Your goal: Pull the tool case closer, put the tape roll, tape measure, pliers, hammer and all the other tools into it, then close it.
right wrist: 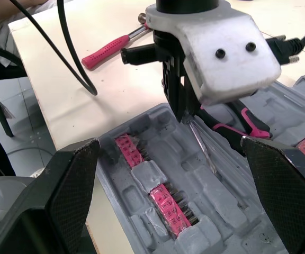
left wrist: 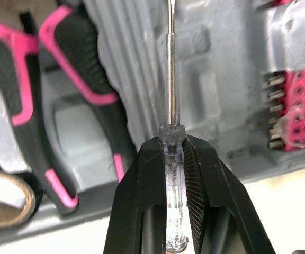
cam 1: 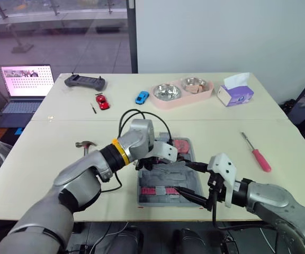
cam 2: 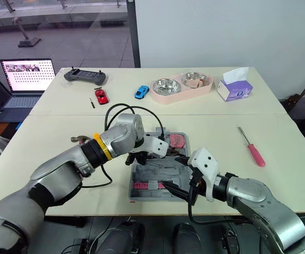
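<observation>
The grey tool case (cam 1: 155,182) lies open near the table's front edge. In it are pink-and-black pliers (left wrist: 62,79), a tape roll (left wrist: 4,196), pink bit strips (right wrist: 166,203) and a red item (cam 1: 181,144) in a far corner. My left gripper (left wrist: 172,143) is shut on a small clear-handled screwdriver (left wrist: 171,79), whose shaft points down into the case. My right gripper (cam 1: 180,176) stands open over the case's front right part, with nothing between its fingers. The pink-handled hammer (cam 1: 86,144) lies on the table left of the case.
A red-handled screwdriver (cam 1: 258,153) lies to the right of the case. A thin dark tool (cam 1: 93,108), two toy cars (cam 1: 102,101), a controller (cam 1: 84,81), a pink double bowl (cam 1: 181,91) and a tissue box (cam 1: 235,93) sit at the back. A laptop (cam 1: 23,90) stands off the table's left.
</observation>
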Available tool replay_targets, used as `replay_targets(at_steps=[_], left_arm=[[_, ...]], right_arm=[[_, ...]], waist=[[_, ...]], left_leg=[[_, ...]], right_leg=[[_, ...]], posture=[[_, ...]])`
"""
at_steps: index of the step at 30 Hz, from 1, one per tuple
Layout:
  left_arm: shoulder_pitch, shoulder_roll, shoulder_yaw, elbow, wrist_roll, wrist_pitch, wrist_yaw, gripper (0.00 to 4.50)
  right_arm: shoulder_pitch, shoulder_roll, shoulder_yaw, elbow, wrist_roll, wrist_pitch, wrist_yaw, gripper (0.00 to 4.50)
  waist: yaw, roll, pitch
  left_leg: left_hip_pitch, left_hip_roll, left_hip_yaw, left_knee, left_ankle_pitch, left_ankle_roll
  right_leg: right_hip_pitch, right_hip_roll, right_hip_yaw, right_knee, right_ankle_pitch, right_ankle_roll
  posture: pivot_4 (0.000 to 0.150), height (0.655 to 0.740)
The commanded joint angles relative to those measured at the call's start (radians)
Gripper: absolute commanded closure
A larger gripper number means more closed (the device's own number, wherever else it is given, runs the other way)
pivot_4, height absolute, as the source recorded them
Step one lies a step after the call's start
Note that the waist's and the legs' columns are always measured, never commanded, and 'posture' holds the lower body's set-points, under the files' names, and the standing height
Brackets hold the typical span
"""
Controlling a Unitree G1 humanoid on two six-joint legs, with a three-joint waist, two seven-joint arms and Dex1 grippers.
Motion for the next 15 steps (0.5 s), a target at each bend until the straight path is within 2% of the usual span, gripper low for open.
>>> replay_targets(at_steps=[1, 10, 15], left_arm=[[0.000, -0.009, -0.004, -0.030, 0.020, 0.006, -0.004, 4.47], [-0.018, -0.070, 0.023, 0.019, 0.020, 0.040, 0.021, 4.47], [-0.003, -0.072, 0.022, -0.015, 0.010, 0.098, -0.004, 4.47]], right_arm=[[-0.011, 0.012, -0.003, -0.022, 0.002, -0.012, -0.007, 0.00], [0.006, 0.004, -0.016, -0.027, 0.014, -0.014, -0.002, 0.00], [0.015, -0.005, -0.026, -0.022, 0.014, -0.017, 0.007, 0.00]], waist=[[-0.001, 0.000, 0.000], [0.002, 0.000, 0.000], [0.000, 0.000, 0.000]], left_leg=[[0.000, 0.000, 0.000, 0.000, 0.000, 0.000], [0.000, 0.000, 0.000, 0.000, 0.000, 0.000], [0.000, 0.000, 0.000, 0.000, 0.000, 0.000]], right_leg=[[0.000, 0.000, 0.000, 0.000, 0.000, 0.000], [0.000, 0.000, 0.000, 0.000, 0.000, 0.000], [0.000, 0.000, 0.000, 0.000, 0.000, 0.000]], posture=[[0.150, 0.7400], [0.150, 0.7400], [0.150, 0.7400]])
